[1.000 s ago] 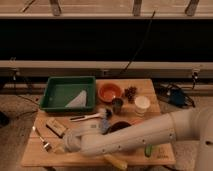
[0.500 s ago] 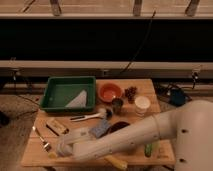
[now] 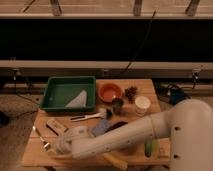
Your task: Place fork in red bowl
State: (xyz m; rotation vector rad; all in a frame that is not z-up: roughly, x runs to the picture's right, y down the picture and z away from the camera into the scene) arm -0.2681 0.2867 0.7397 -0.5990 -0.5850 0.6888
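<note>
The fork [image 3: 40, 138], small and silvery, lies at the table's front left, near the left edge. The red bowl [image 3: 110, 92], orange-red and glossy inside, stands at the back centre, right of the green tray. My gripper [image 3: 57, 146] is low over the table's front left, just right of the fork, at the end of my white arm that stretches in from the lower right. I cannot tell whether it touches the fork.
A green tray [image 3: 67, 94] with a white cloth sits back left. A black-handled utensil with a white head [image 3: 90, 116], a tan block [image 3: 56, 126], a small dark cup [image 3: 117, 105], a white cup [image 3: 142, 104], grapes [image 3: 131, 93], a green item [image 3: 150, 147] and a yellow item [image 3: 115, 161] crowd the table.
My gripper has moved left and toward the table's front, coming closer to the fork. The fork and the bowl have not moved.
</note>
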